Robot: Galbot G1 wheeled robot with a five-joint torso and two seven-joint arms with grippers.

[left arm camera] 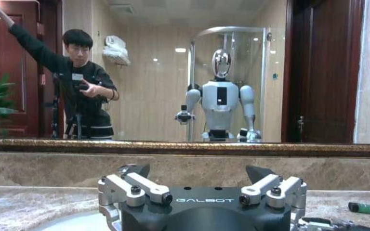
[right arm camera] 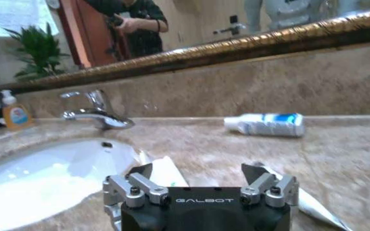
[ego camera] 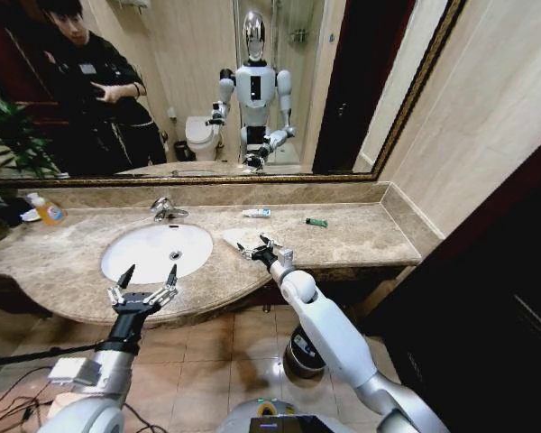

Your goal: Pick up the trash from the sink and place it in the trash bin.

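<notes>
The white oval sink (ego camera: 156, 251) is sunk in the marble counter, with nothing lying in its basin. The trash lies on the counter to its right: a crumpled white tissue (ego camera: 237, 237), a white-and-blue tube (ego camera: 257, 213) and a small green piece (ego camera: 316, 222). My right gripper (ego camera: 257, 245) hovers open directly over the tissue (right arm camera: 167, 172), its fingers straddling it. At the sink's front rim my left gripper (ego camera: 149, 275) is open and holds nothing. The dark trash bin (ego camera: 298, 356) stands on the floor under the counter, partly behind my right arm.
A chrome tap (ego camera: 167, 209) stands behind the basin. An orange-liquid bottle (ego camera: 47, 210) and a plant (ego camera: 9, 144) sit at the far left. The mirror runs along the back wall, and a side wall closes the counter on the right.
</notes>
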